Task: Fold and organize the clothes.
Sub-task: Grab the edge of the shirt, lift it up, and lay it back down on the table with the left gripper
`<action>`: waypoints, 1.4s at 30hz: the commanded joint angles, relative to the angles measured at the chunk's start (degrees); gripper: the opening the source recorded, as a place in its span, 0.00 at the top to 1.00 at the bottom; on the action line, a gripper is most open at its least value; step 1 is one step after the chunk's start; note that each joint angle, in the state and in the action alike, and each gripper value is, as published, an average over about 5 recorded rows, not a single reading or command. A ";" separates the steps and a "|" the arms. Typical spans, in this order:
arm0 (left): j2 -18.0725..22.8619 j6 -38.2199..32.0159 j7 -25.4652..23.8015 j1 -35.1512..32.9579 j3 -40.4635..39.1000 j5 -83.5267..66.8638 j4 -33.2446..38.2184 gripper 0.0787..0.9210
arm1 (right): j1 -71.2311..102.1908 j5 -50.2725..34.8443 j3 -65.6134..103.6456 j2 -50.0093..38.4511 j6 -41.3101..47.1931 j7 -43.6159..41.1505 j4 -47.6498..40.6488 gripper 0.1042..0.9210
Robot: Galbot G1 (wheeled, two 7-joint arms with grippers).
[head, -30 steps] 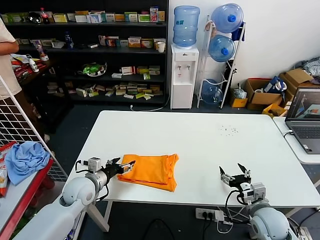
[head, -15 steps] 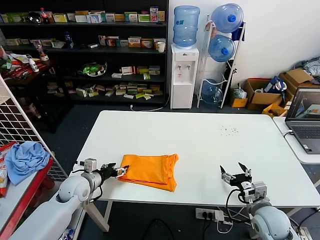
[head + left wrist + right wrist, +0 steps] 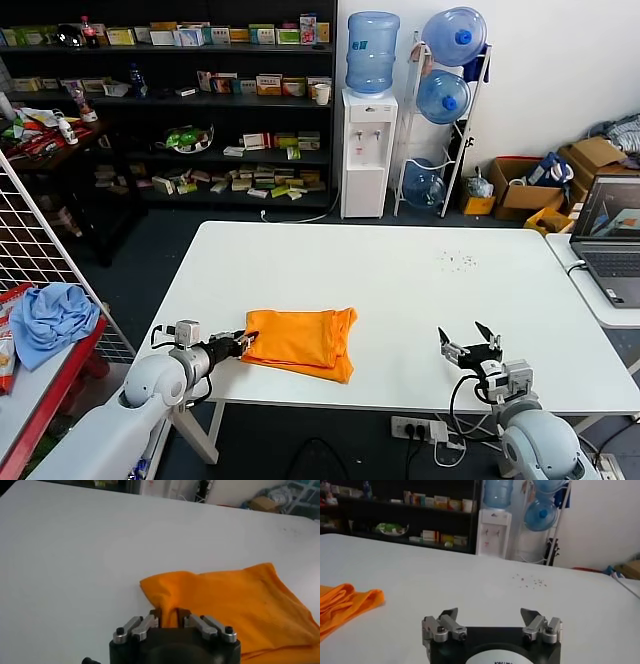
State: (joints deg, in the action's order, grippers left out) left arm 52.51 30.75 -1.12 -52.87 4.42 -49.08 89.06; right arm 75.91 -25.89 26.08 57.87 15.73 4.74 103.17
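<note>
The orange T-shirt lies folded into a rough rectangle near the front left of the white table. My left gripper is at the shirt's left edge, low on the table, closing on a pinch of the orange fabric. The shirt spreads away from the gripper in the left wrist view. No lettering shows. My right gripper is open and empty above the table's front right, well apart from the shirt, whose edge shows in the right wrist view.
A light blue cloth lies on a red stand beside a wire rack at the left. A laptop sits on a side table at the right. Shelves, a water dispenser and boxes stand behind the table.
My left gripper has stayed at the shirt's left edge, coming down a little and starting to close. The person at the far left has left the view. The right arm has hardly moved.
</note>
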 commanded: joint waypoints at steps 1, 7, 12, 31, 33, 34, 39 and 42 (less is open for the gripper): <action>0.20 -1.10 1.07 -0.01 0.14 0.12 -0.29 0.76 | -0.12 -0.12 -0.10 0.01 0.09 0.11 0.22 0.12; -2.30 -2.15 2.63 -0.65 1.38 0.24 1.96 0.91 | -0.36 -0.23 -0.45 -0.02 0.17 0.27 0.46 0.12; -7.70 -1.91 3.16 -0.99 2.36 1.32 2.40 0.91 | -1.33 0.07 -1.66 -0.08 0.37 0.99 0.56 0.12; -25.11 -5.89 3.18 1.02 7.38 19.02 -6.37 0.91 | -4.80 1.56 -7.85 1.59 0.22 1.70 1.14 0.12; -26.55 -6.54 3.01 1.32 7.80 20.61 -6.62 0.91 | -5.19 1.57 -8.33 1.69 0.20 1.70 1.00 0.12; -27.21 -6.94 2.89 1.61 7.86 21.33 -6.85 0.91 | -5.36 1.56 -8.53 1.71 0.20 1.70 0.94 0.12; -30.64 -8.13 2.47 4.35 6.75 22.56 -7.87 0.91 | -6.15 1.46 -9.18 1.88 0.19 1.72 0.67 0.12; -32.28 -8.38 2.27 5.47 5.98 22.62 -7.60 0.91 | -6.23 1.51 -9.28 2.13 0.07 1.71 0.36 0.12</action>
State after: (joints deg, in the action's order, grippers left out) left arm 27.59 24.30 1.26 -50.34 10.86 -31.86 83.06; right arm 70.65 -24.51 18.13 59.70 15.94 6.37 103.83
